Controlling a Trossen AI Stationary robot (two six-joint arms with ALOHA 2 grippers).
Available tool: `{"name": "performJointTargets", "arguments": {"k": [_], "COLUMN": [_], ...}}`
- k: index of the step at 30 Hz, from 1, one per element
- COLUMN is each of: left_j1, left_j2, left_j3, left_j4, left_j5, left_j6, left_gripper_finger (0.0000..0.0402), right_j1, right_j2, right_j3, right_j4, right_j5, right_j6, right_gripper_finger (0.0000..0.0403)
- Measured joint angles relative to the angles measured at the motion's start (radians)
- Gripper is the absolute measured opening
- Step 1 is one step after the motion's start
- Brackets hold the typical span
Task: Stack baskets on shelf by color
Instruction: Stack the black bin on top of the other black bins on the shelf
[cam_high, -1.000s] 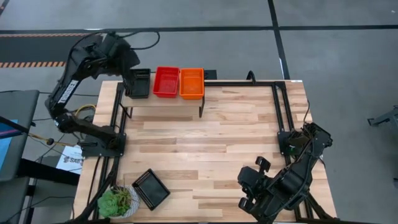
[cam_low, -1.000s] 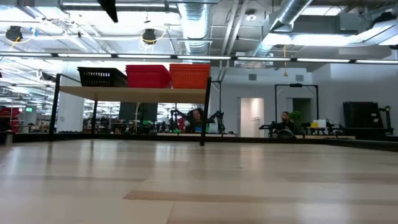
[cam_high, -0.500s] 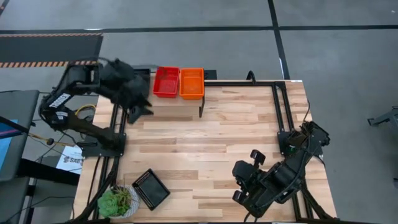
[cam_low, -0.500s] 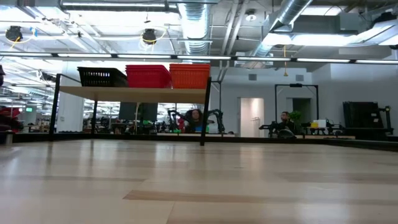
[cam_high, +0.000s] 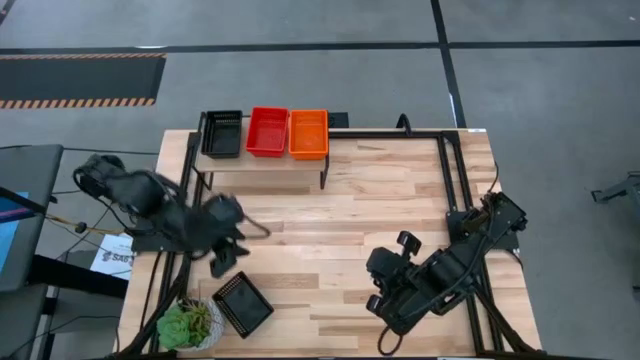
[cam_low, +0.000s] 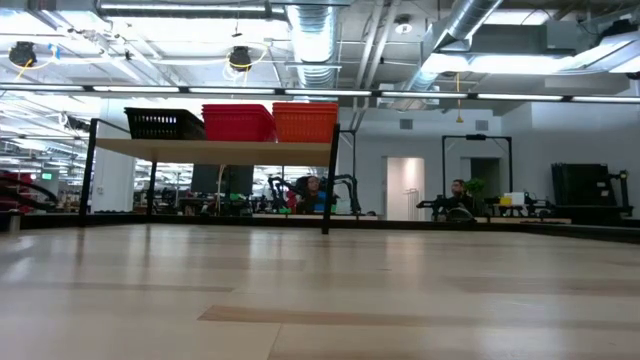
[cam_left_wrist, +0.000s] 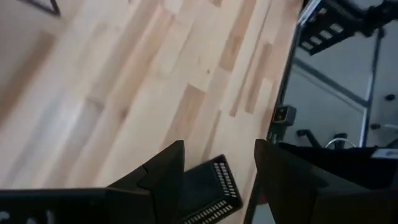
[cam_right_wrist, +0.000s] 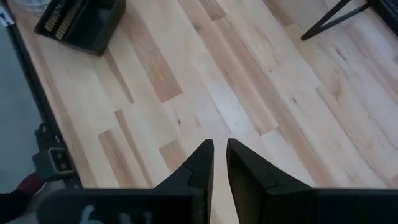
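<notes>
On the shelf (cam_high: 262, 160) at the table's far edge, a black basket (cam_high: 221, 133), a red one (cam_high: 267, 131) and an orange one (cam_high: 308, 133) rest side by side; in the low view the black (cam_low: 163, 123) sits lower than the red (cam_low: 238, 122) and orange (cam_low: 305, 121). Another black basket (cam_high: 243, 303) rests flat on the table near the near left corner. My left gripper (cam_high: 228, 250) hovers open just far of that basket; the left wrist view shows the basket (cam_left_wrist: 208, 190) between its spread fingers (cam_left_wrist: 217, 168). My right gripper (cam_high: 385, 290) is shut over the near right of the table (cam_right_wrist: 217, 146).
A green potted plant (cam_high: 188, 323) stands at the near left corner, beside the loose black basket. Black frame rails (cam_high: 447, 170) run along the table's right side. Bare wooden tabletop (cam_high: 330, 225) stretches between the shelf and both arms.
My left gripper has drawn back from the black basket on the shelf, swung toward the near edge and come down toward the loose black basket on the table. The shelf basket has stayed in place. My right arm has shifted a little toward the table's left.
</notes>
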Motion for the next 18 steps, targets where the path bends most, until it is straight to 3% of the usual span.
{"name": "performJointTargets", "arguments": {"k": [6,14,18], "left_j1": [-0.151,-0.280,-0.309], "left_j2": [0.001,0.002,0.023], "left_j3": [-0.189,-0.400,-0.463], "left_j4": [0.185,0.455,0.530], "left_j5": [-0.017,-0.007,0.008], "left_j6": [-0.169,-0.218,-0.250], "left_gripper_finger": [0.0182,0.0182,0.0182], "right_j1": [-0.053,-0.126,-0.150], "right_j2": [0.000,-0.005,-0.028], "right_j3": [0.000,0.009,0.064], "right_j4": [0.001,0.041,0.016], "right_j5": [-0.043,-0.186,-0.221], "right_j6": [-0.037,-0.144,-0.272], "right_gripper_finger": [0.0069,0.0069,0.0069]}}
